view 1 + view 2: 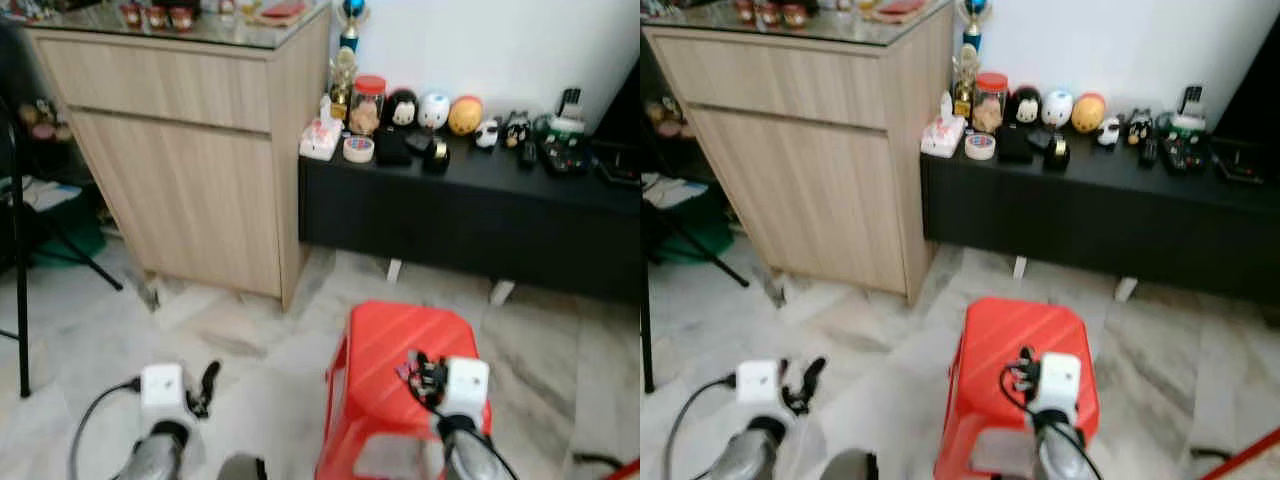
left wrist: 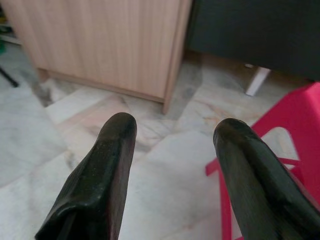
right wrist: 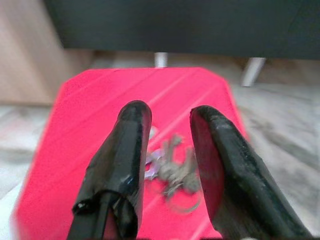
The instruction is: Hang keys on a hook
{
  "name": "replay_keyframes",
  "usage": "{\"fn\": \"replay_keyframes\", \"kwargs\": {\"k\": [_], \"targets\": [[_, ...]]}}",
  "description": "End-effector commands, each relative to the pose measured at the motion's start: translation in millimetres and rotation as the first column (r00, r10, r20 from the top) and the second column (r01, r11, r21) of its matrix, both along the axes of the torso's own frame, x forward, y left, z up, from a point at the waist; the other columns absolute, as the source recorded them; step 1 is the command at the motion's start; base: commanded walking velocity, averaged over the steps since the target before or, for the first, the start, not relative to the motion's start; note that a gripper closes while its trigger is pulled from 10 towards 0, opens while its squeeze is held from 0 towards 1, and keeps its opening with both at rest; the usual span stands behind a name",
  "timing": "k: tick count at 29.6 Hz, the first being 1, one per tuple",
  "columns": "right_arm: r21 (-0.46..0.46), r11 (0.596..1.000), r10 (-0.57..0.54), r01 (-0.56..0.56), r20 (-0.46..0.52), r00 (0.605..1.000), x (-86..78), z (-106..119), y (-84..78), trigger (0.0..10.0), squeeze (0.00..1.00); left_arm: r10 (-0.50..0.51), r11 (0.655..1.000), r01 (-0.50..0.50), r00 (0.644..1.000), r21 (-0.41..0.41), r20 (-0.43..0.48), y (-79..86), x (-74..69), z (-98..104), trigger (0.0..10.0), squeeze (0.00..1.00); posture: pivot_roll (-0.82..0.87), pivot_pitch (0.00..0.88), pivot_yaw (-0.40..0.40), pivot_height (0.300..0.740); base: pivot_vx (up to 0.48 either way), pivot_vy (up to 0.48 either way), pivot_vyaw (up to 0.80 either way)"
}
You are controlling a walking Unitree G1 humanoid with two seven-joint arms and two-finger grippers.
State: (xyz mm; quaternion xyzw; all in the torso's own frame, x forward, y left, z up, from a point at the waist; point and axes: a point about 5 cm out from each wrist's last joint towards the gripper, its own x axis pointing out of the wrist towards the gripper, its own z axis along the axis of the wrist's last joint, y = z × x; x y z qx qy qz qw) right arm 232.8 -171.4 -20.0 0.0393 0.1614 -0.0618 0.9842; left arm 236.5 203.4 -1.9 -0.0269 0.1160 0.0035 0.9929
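A bunch of silvery keys lies on the top of a red plastic stool in front of me. My right gripper hovers open just above the keys, its two black fingers straddling them without touching. In the eye views the right gripper sits over the stool's near half. My left gripper is open and empty, held low over the marble floor to the left of the stool. In the left eye view it appears at the lower left.
A light wood cabinet stands at the left. A low black bench along the white wall carries jars, figurines and remotes. A black chair leg stands at the far left.
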Motion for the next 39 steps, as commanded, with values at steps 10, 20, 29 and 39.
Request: {"fn": "replay_keyframes", "kwargs": {"k": [10, 20, 29, 39], "targets": [[-0.009, 1.000, -0.026, 0.026, -0.008, 1.000, 4.9, 1.0, 4.3, 10.0, 0.00, 0.016, 1.000, -0.016, 1.000, 0.022, -0.026, 11.0, -2.2, -1.8, 10.0, 0.00, 0.05, 0.019, -0.075, 0.635, 0.090, 0.000, 0.00], [-0.117, 0.993, -0.022, -0.001, -0.203, 0.979, 8.4, -14.2, -5.1, 10.0, 0.00, 0.007, 1.000, -0.007, 0.999, 0.014, -0.033, 9.9, -2.9, -2.9, 10.0, 0.00, 0.05, 0.023, -0.072, 0.635, 0.000, 0.000, 0.00], [-0.128, 0.990, 0.007, -0.051, -0.326, 0.945, 16.5, -19.5, -5.8, 10.0, 0.00, -0.006, 1.000, 0.006, 0.999, 0.013, -0.035, 8.7, -3.8, -2.7, 10.0, 0.00, 0.06, 0.034, -0.064, 0.635, 0.000, 0.000, 0.00], [0.139, 0.982, -0.082, 0.129, -0.296, 0.951, 21.4, -18.1, 4.8, 10.0, 0.00, -0.016, 1.000, 0.017, 0.999, 0.021, -0.041, 8.7, -5.2, -3.5, 10.0, 0.00, 0.07, 0.040, -0.062, 0.635, 0.000, 0.000, 0.00]]}}
